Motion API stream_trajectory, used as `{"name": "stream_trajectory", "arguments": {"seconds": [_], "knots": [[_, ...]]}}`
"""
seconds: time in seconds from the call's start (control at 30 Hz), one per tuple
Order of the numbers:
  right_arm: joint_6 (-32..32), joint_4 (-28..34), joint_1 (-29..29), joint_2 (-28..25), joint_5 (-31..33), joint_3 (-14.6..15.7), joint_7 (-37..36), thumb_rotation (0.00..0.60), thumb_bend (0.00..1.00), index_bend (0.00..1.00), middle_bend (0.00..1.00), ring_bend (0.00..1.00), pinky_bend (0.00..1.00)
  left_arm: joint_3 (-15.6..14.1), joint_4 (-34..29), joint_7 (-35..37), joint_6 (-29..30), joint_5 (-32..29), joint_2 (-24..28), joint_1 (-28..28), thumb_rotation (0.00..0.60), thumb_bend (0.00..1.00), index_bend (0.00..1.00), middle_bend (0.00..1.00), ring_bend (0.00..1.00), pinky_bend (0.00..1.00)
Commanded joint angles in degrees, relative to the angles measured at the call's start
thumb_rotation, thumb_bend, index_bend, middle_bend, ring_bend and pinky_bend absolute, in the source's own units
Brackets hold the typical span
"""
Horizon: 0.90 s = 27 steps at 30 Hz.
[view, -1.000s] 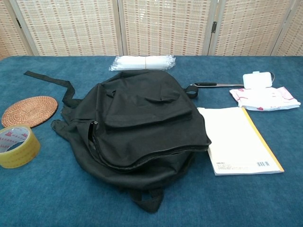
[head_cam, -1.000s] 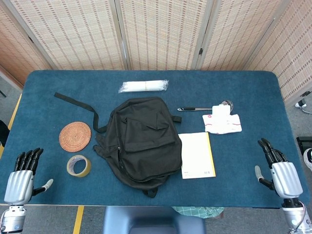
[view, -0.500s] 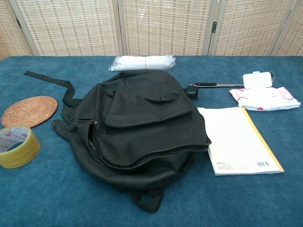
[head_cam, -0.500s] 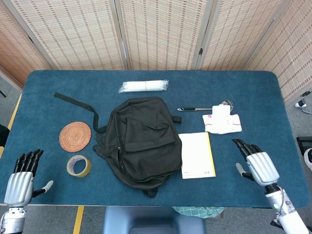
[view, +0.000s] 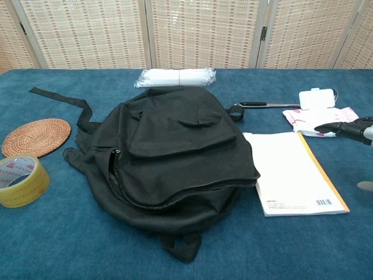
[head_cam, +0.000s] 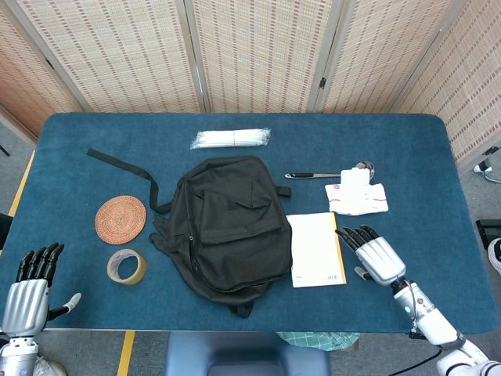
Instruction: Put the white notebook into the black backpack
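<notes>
The white notebook (head_cam: pixel 316 249) lies flat on the blue bench (head_cam: pixel 407 149), right of frame centre, its left edge just beside the black backpack (head_cam: pixel 227 227), which lies slumped in the middle of the head view. The right hand (head_cam: pixel 373 253) now sits just beside the notebook's yellow right edge, fingers spread and holding nothing; a second ago it was near the lower right corner of the frame, well apart from the notebook, so it has swept in toward it. That reads as the reach for the pick-up, with the grasp not yet begun. The left hand (head_cam: pixel 30 283) waits at the lower left corner, fingers apart and empty, having slipped a little lower over the same second. Neither notebook nor backpack has shifted.

In the chest view the dark fingertips (view: pixel 344 128) of the right hand show at the right edge, over the white packet (view: pixel 323 119), with its pale thumb tip below them; the rest is cut off. Whether any finger touches the notebook cannot be told. The backpack's zip line looks parted along the lower edge, but how wide the mouth opens is hard to make out
</notes>
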State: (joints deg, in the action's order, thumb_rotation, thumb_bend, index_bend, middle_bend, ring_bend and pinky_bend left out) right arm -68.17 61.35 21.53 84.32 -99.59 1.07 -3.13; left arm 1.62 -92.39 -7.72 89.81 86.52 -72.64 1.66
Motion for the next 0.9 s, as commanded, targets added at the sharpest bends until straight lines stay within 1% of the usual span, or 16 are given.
{"name": "stream_trajectory", "arguments": {"seconds": [0.03,0.17,0.37,0.9], "knots": [[-1.1,-5.5,1.3,3.5,-1.9,1.8,-2.8,0.600,0.27,0.07,0.13,0.18,0.14,0.0,0.0,-0.1,-0.1,-0.1,0.0,0.0,0.600,0.22,0.09,0.10,0.09,0.00],[-1.7,-9.4,1.9,6.1,-2.2,2.4,-4.9,0.600,0.26,0.07,0.13,0.19,0.14,0.1,-0.2,-0.2,-0.3,-0.1,0.0,0.1,0.600,0.22,0.09,0.10,0.09,0.00],[-2.2,-12.2,2.6,8.1,-2.0,3.0,-6.6,0.600,0.26,0.08,0.13,0.18,0.14,0.2,-0.2,-0.2,-0.4,-0.3,0.0,0.0,0.600,0.22,0.09,0.10,0.09,0.00],[-2.0,-12.9,3.3,8.4,-1.1,4.6,-6.8,0.600,0.26,0.08,0.14,0.18,0.14,0.2,0.0,-0.4,-0.9,-0.3,-0.3,0.2,0.600,0.22,0.09,0.10,0.09,0.00]]}}
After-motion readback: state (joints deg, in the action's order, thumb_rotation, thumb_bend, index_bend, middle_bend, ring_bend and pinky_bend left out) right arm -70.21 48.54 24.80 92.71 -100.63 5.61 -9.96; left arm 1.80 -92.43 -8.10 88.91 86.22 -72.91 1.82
